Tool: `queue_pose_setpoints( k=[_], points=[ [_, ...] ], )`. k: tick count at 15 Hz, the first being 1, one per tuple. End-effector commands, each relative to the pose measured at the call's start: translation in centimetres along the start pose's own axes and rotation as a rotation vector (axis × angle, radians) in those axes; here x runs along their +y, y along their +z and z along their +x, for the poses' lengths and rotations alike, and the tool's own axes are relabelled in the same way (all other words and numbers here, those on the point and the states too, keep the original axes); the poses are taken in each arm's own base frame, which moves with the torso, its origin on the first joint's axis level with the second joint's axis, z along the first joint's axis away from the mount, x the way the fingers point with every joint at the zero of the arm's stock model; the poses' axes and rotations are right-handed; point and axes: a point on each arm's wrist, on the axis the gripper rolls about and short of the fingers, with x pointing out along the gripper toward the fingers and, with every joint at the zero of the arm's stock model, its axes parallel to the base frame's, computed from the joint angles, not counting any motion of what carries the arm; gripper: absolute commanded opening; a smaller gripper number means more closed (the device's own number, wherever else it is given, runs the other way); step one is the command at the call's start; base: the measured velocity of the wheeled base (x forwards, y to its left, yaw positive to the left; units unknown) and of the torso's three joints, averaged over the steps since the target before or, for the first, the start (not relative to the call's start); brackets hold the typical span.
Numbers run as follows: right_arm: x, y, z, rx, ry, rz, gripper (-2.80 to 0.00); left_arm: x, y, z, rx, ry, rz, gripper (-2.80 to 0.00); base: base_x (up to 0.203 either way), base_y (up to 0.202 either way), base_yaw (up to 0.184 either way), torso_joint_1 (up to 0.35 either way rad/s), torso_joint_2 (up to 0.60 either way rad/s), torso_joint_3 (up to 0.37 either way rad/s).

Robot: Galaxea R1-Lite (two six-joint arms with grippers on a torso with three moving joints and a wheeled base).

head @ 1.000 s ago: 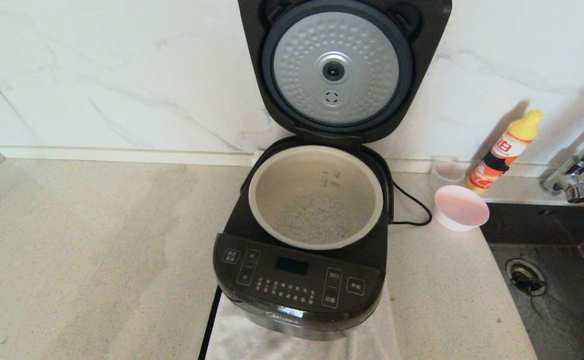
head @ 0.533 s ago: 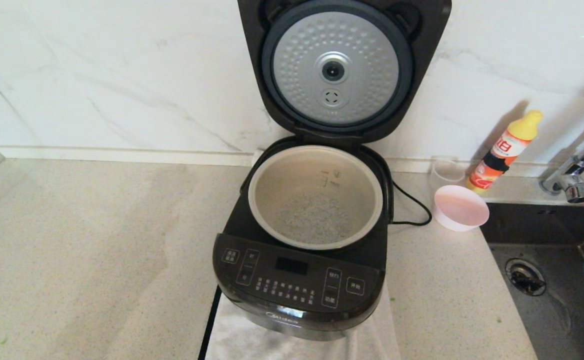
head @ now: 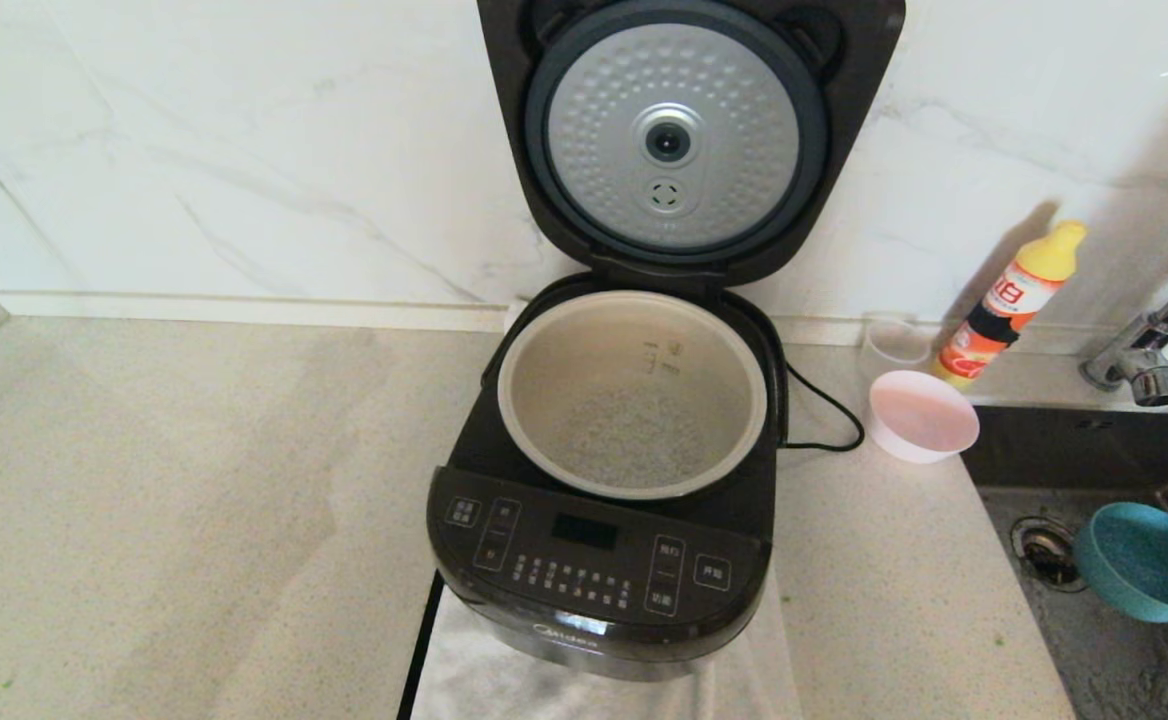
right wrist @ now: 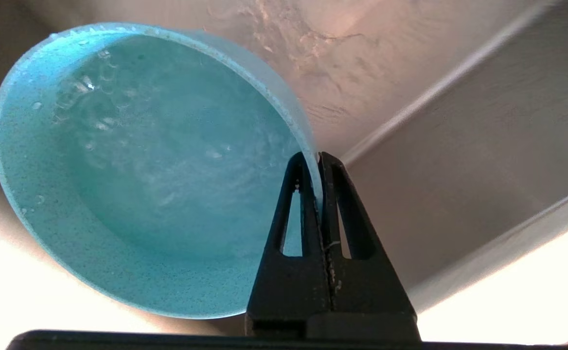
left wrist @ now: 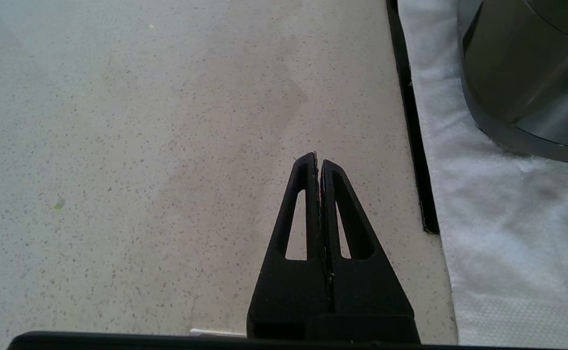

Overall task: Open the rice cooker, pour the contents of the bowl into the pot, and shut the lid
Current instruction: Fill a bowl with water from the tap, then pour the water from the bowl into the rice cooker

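Note:
The rice cooker [head: 599,560] stands in the middle of the counter with its lid [head: 679,140] swung up against the wall, silver dimpled disc facing me. The pot [head: 632,395] sits inside with white rice grains on its bottom. A teal bowl [head: 1134,562] hangs over the sink at the far right, wet inside with water glinting [right wrist: 133,165]. My right gripper [right wrist: 317,156] is shut on the bowl's rim. My left gripper [left wrist: 318,158] is shut and empty, low over the bare counter beside the cooker's base [left wrist: 532,82].
A pink bowl [head: 922,415], a clear cup [head: 894,345] and a yellow-capped bottle [head: 1009,300] stand right of the cooker. The sink [head: 1094,640] and faucet [head: 1144,365] lie at the right. A white cloth [left wrist: 503,204] and flat black strip [left wrist: 413,126] lie under the cooker's front.
The teal bowl, held by my right gripper, has moved left from the picture's right edge to well over the sink. The cooker and the left gripper have not moved.

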Motion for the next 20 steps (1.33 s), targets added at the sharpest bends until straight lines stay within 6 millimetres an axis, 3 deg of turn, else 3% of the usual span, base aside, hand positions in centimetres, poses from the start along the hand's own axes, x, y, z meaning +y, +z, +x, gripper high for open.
queue_pose_setpoints(
  k=[1, 4, 9, 13, 17, 20],
  points=[
    [2.2, -1.2, -3.9, -0.046, 0.055, -0.067, -2.80, 0.0, 0.0, 0.0, 0.002, 0.000, 0.000, -2.80, 0.000, 0.000, 0.000, 0.000, 0.00, 0.000],
    [5.0, -2.5, -8.2, -0.024, 0.108, -0.151, -2.80, 0.0, 0.0, 0.0, 0.003, 0.000, 0.000, -2.80, 0.000, 0.000, 0.000, 0.000, 0.00, 0.000],
    [7.4, -2.1, -14.5, 0.032, 0.150, -0.217, -2.80, 0.0, 0.0, 0.0, 0.003, 0.000, 0.000, -2.80, 0.000, 0.000, 0.000, 0.000, 0.00, 0.000],
    [10.4, -4.8, -19.9, 0.076, 0.282, -0.368, -2.80, 0.0, 0.0, 0.0, 0.003, 0.000, 0.000, -2.80, 0.000, 0.000, 0.000, 0.000, 0.00, 0.000],
    [13.1, -7.6, -23.7, 0.107, 0.405, -0.506, -2.80, 0.0, 0.0, 0.0, 0.003, 0.000, 0.000, -2.80, 0.000, 0.000, 0.000, 0.000, 0.00, 0.000],
    [14.9, -8.0, -26.1, 0.083, 0.476, -0.579, -2.80, 0.0, 0.0, 0.0, 0.003, 0.000, 0.000, -2.80, 0.000, 0.000, 0.000, 0.000, 0.00, 0.000]
  ],
)
